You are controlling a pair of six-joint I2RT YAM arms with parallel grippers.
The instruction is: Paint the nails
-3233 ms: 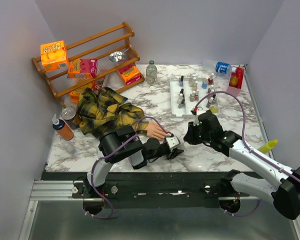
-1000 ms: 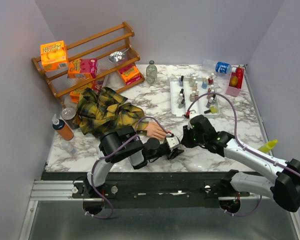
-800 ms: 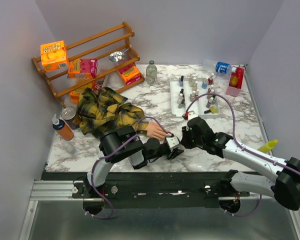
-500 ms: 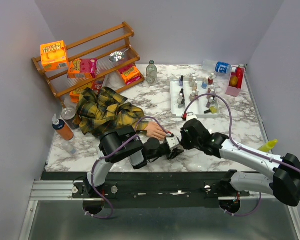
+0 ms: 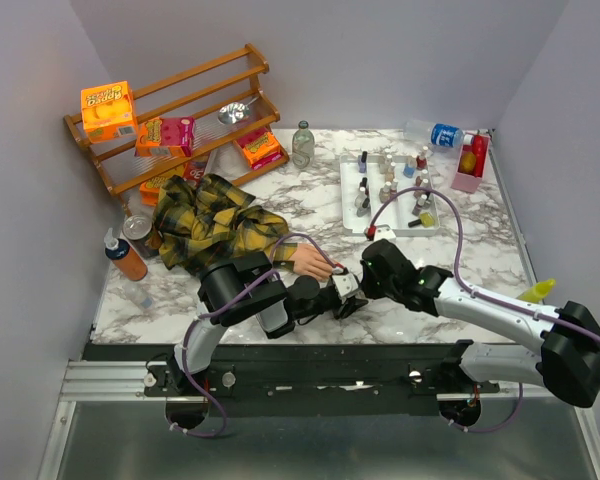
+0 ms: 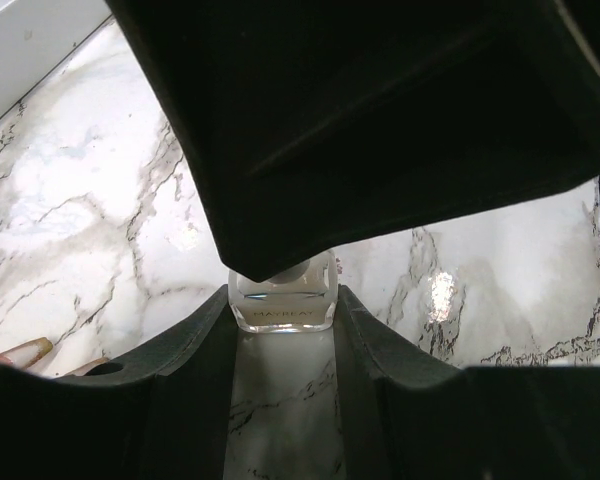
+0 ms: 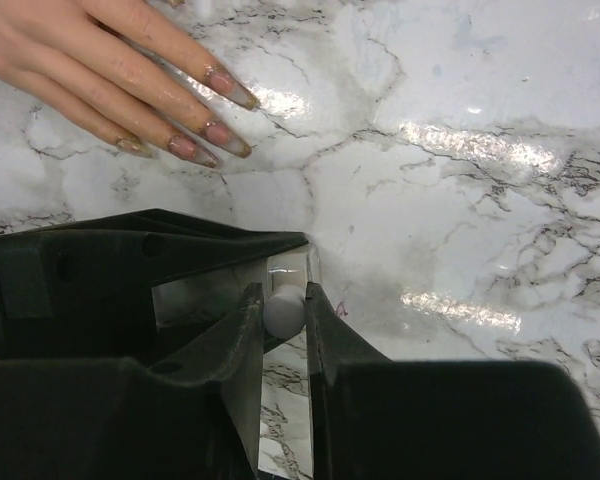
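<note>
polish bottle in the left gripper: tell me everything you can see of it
The polish bottle is small, with a squarish clear glass body, pale contents and faint printed lettering on its face. It has a white cap. It sits near the front of the marble table, close to the mannequin hand. The left gripper is clamped on the body's two sides. The right gripper appears pinched on the cap. Whether the base touches the marble is hidden.

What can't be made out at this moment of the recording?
Left wrist view: the bottle's top, covered by the right gripper; its label, blurred.
Right wrist view: the hand beyond four fingers, cut by the top edge.
Top view: the nails, too small.
</note>
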